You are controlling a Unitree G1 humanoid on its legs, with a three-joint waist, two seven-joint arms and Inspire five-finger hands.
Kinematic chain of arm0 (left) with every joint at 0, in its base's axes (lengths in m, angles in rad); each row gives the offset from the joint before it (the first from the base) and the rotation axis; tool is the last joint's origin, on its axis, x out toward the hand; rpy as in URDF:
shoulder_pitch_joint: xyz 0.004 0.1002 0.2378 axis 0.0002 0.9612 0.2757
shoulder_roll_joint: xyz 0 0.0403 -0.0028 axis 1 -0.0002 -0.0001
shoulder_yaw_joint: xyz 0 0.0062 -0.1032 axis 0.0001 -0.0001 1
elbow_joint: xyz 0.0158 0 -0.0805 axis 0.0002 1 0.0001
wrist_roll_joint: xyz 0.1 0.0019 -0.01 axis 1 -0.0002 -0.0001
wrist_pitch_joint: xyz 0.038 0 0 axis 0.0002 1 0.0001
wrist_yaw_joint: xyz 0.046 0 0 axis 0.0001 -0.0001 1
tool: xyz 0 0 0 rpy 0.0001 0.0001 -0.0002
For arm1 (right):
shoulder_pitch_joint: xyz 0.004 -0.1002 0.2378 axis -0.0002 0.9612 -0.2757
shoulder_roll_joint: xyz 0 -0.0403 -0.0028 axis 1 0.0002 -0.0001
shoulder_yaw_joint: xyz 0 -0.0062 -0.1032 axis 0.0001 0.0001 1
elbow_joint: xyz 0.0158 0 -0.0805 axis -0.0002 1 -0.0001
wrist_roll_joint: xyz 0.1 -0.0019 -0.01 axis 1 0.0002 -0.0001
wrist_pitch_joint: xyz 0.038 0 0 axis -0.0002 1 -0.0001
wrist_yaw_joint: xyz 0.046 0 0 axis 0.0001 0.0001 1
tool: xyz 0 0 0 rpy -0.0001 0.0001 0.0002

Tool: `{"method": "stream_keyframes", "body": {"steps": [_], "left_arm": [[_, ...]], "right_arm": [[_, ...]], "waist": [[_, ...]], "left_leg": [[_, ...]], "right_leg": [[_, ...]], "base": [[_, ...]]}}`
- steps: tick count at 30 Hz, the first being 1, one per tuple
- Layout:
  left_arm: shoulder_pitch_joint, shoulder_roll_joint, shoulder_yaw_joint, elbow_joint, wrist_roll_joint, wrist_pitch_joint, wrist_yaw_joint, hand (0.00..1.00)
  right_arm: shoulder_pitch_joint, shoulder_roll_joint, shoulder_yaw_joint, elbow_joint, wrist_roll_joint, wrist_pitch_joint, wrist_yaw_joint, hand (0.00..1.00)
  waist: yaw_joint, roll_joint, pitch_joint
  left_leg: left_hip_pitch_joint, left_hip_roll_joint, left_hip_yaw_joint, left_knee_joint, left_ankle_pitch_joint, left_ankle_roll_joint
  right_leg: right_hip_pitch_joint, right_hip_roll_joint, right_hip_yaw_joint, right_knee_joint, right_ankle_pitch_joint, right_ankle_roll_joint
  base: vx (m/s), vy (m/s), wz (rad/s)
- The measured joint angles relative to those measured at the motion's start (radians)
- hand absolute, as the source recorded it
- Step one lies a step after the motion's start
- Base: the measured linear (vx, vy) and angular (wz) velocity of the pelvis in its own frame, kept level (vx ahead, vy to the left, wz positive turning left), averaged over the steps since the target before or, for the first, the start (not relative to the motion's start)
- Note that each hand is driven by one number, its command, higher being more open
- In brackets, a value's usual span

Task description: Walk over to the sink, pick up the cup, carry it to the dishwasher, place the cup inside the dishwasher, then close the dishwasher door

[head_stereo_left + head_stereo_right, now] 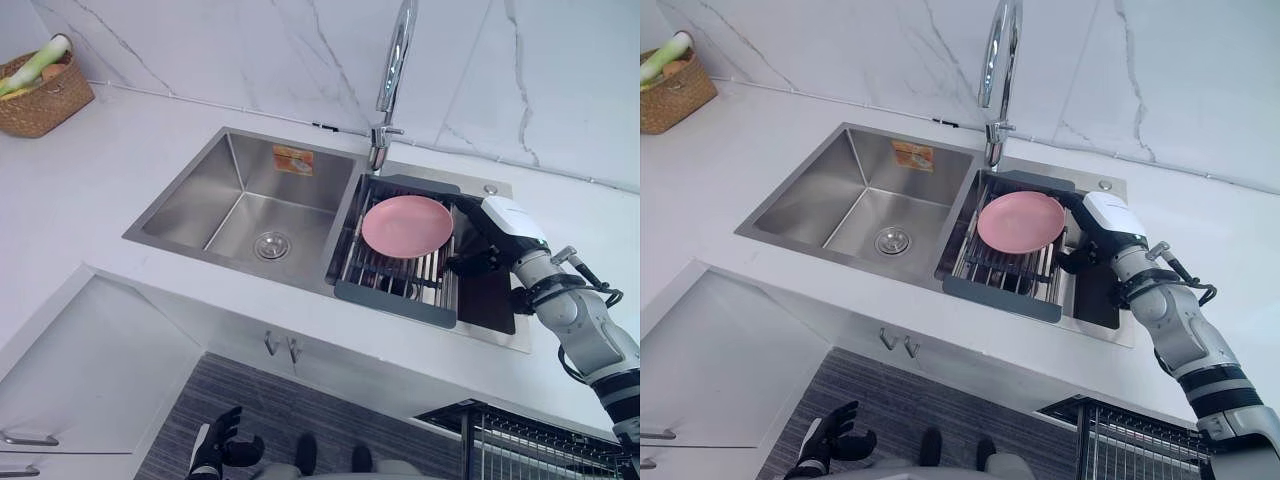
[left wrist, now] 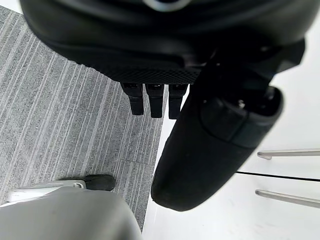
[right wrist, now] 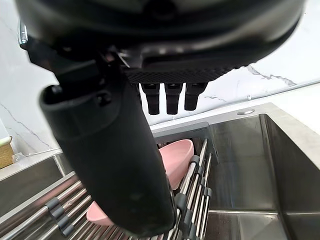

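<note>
A pink plate [image 1: 407, 226] lies on a dark-framed wire rack [image 1: 390, 292] set over the right basin of the steel sink [image 1: 180, 215]. My right hand [image 1: 488, 238] hovers at the rack's right edge, just beside the plate and not touching it, its fingers straight and holding nothing. In the right wrist view the thumb [image 3: 107, 150] stands in front of the plate [image 3: 176, 156] and the rack bars. Low by the floor my left hand [image 1: 212, 447] hangs open and idle, in front of the cabinet.
A tall chrome faucet [image 1: 393, 70] rises behind the sink. A wicker basket [image 1: 42, 95] with vegetables stands at the far left of the white counter. A wire dishwasher rack [image 1: 535, 445] juts out at the lower right. Drawer handles [image 2: 287, 154] line the cabinet front.
</note>
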Motion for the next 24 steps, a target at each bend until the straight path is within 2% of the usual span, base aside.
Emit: {"method": "stream_keyframes", "body": {"steps": [13, 17, 24], "left_arm": [[-0.001, 0.004, 0.001, 0.000, -0.016, 0.000, 0.000, 0.90], [-0.005, 0.011, 0.001, 0.000, -0.017, 0.000, 0.002, 0.90], [-0.010, 0.013, 0.001, 0.000, -0.026, 0.000, 0.007, 0.90]], "right_arm": [[-0.012, 0.005, 0.020, 0.045, 0.001, 0.004, -0.005, 0.90], [-0.055, 0.019, 0.049, 0.106, 0.001, 0.011, -0.005, 0.90], [-0.130, 0.042, 0.111, 0.193, 0.000, 0.027, -0.005, 0.90]], "waist": [[0.019, -0.008, 0.005], [0.026, -0.020, 0.016], [0.034, -0.022, 0.036]], "left_leg": [[-0.019, 0.000, -0.013, 0.000, 0.003, -0.002], [-0.030, -0.002, -0.029, 0.000, 0.008, -0.004], [-0.038, -0.005, -0.044, 0.000, 0.011, -0.003]], "right_leg": [[-0.014, -0.001, -0.015, 0.000, -0.001, -0.001], [-0.021, -0.002, -0.030, 0.000, -0.001, -0.001], [-0.025, -0.005, -0.042, 0.000, -0.001, -0.001]], "base": [[0.01, -0.004, 0.02], [0.02, -0.011, 0.11], [0.02, -0.007, 0.07]]}}
